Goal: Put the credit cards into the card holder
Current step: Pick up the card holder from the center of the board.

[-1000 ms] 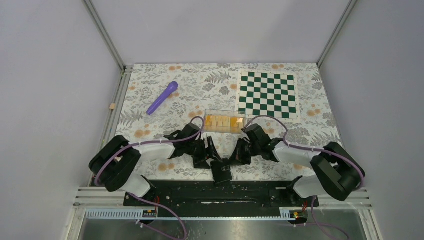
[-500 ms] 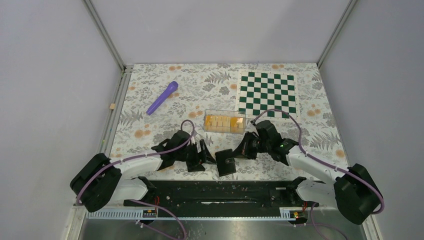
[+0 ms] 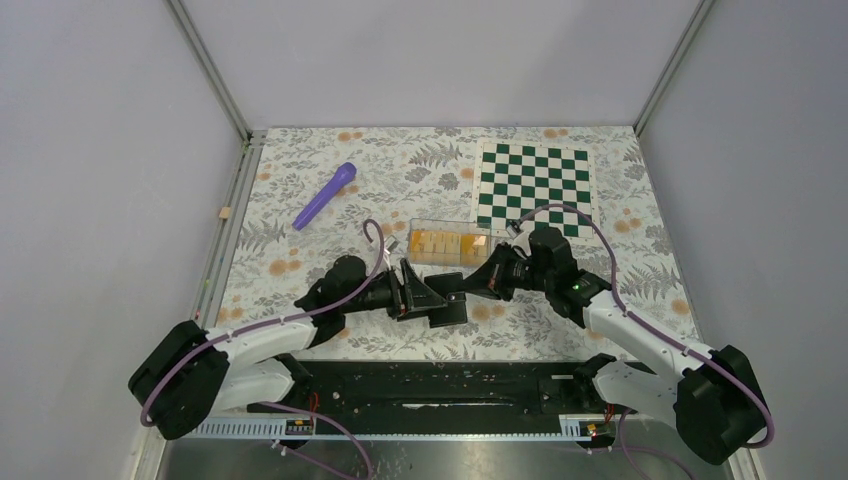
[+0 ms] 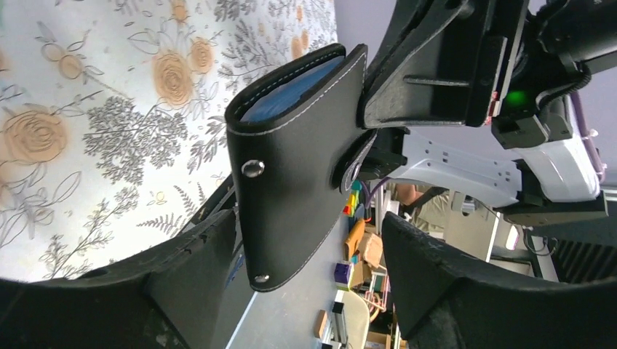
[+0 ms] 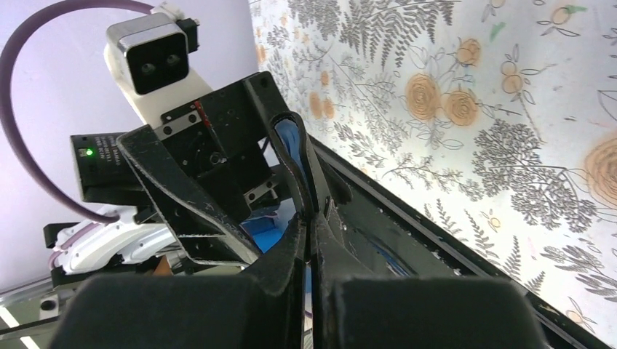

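Left wrist | card holder (image 4: 298,167): black stitched fold, blue lining, metal snap | left gripper (image 4: 305,218) spread around it | right gripper (image 5: 311,225) pinching its edge | flat orange credit cards (image 3: 440,243) in clear box (image 3: 478,245)

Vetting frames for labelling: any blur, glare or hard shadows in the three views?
Top view: even, soft light, no glare; the wallet is small but sharp. Left wrist view: the wallet is crisp, the left tool is dark and soft near the lens. Right wrist view: the right tool is a near-black mass low in frame, the tablecloth bright and readable.
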`<state>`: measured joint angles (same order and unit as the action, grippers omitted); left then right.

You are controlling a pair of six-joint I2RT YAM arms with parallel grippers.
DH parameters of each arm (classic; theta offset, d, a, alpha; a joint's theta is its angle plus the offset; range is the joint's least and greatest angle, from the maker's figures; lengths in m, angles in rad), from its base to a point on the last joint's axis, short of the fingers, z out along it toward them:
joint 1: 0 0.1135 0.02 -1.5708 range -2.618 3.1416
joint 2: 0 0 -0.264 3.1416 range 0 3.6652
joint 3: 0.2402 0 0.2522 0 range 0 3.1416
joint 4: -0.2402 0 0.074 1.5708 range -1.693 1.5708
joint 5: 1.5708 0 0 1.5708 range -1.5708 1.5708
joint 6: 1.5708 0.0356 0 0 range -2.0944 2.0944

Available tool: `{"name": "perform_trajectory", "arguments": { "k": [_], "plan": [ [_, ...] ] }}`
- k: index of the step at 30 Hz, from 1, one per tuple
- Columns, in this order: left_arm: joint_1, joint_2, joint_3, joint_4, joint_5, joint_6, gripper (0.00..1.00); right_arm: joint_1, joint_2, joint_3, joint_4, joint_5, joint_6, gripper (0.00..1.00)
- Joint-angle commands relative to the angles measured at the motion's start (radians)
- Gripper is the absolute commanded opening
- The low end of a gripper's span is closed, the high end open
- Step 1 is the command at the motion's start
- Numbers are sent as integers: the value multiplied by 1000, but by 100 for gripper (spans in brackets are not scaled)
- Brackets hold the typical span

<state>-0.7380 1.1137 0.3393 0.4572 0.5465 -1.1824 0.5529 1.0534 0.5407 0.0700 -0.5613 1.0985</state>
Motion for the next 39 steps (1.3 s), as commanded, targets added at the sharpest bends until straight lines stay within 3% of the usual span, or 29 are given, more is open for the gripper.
{"name": "perform_trajectory", "arguments": {
  "k": [1,7,11,12,18,22,25,30,39],
  "plan": [
    [1,34,16,198,71,-41,70,-9,-27,34,85,-51,49,0],
    [1,8,-2,251,71,-60,41,-33,-45,29,79,-52,57,0],
    [0,-45,14,156,55,-33,6,-44,-31,51,20,-50,24,0],
    [1,-61,27,113,48,-16,0,-44,-25,77,-19,-43,0,6],
    [0,-156,147,-291,-67,123,0,-44,-47,257,-410,88,-216,64],
    [-8,-167,249,-541,-140,197,0,-19,-35,357,-595,177,-332,87],
    [-24,-143,325,-688,-175,229,0,52,1,420,-671,240,-366,92],
    [-75,-98,402,-811,-231,244,0,167,87,515,-752,334,-391,93],
    [-134,-58,442,-825,-258,239,0,305,245,634,-802,423,-445,87]
  ]
}}
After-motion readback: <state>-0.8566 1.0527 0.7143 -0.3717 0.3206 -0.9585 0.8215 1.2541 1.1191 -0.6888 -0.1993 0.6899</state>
